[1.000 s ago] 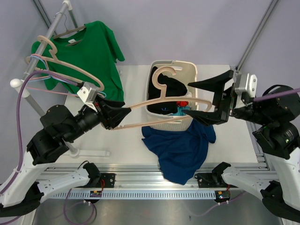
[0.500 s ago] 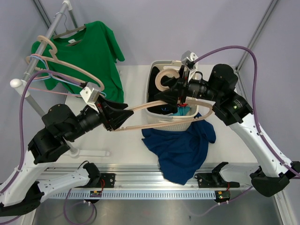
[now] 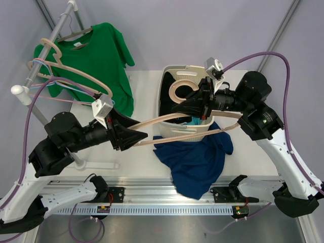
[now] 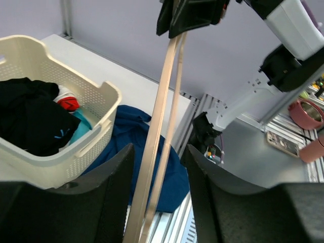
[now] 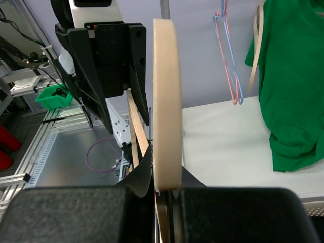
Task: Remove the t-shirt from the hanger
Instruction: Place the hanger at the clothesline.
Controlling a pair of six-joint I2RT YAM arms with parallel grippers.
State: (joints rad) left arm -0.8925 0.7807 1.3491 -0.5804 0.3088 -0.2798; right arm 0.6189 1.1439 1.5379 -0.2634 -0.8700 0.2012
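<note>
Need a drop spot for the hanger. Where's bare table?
Free: table right of the blue shirt, out to the table's edge; a patch left of that shirt, toward the rack foot; a strip between green shirt and basket. Crowded: the middle, where basket, blue shirt and held hanger overlap.

Hanger [image 3: 154, 121] crosses basket [image 3: 187, 67] mouth; blue shirt [image 3: 195, 162] covers near table [image 3: 144, 91].

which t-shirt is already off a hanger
The blue t-shirt, lying crumpled on the table in front of the basket. The green t-shirt hangs on a hanger at the rail.
</note>
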